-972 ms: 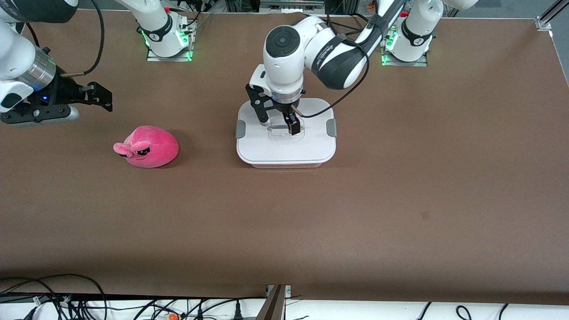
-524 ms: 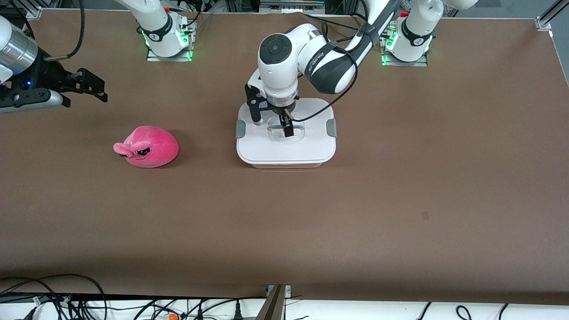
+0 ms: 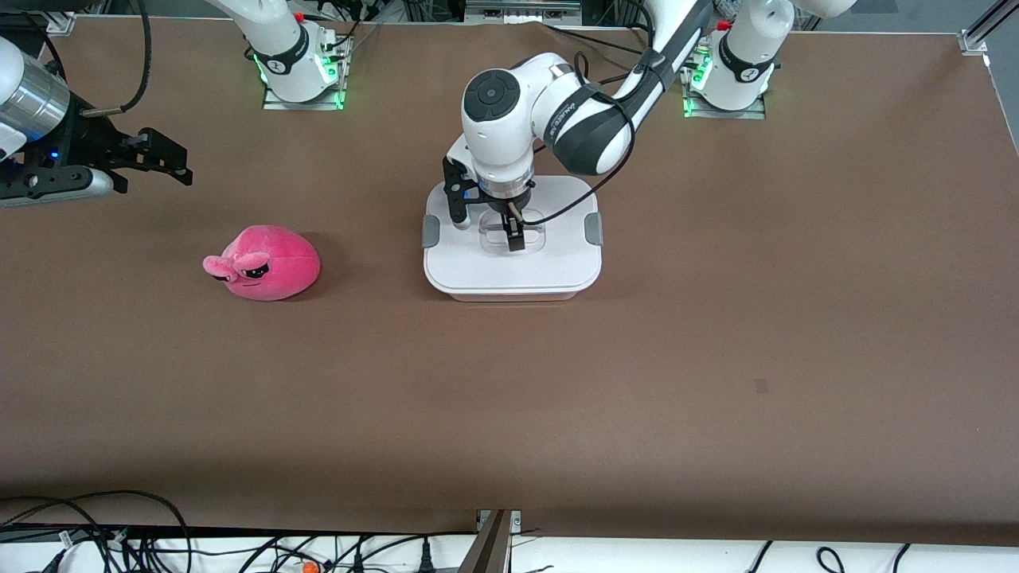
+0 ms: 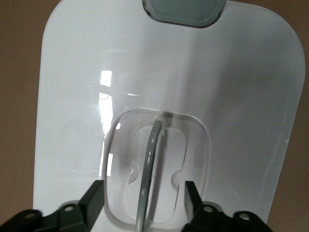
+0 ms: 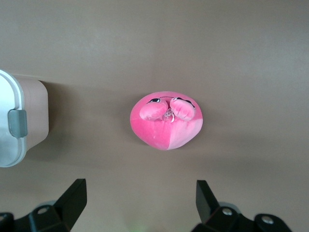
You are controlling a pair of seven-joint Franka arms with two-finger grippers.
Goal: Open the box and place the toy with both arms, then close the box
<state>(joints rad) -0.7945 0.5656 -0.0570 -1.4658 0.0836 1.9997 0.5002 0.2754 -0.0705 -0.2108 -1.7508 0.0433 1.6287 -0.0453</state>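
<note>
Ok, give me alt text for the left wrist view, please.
The left end effector sits low over the box's white lid, one black finger on each side of the clear handle in the lid's recess, not yet touching it. A grey side clip shows at the lid's edge, brown table around it.

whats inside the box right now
Cannot tell: the white lid is on the box and covers the inside. The toy lies on the table; the left gripper's fingers straddle the lid's handle.
</note>
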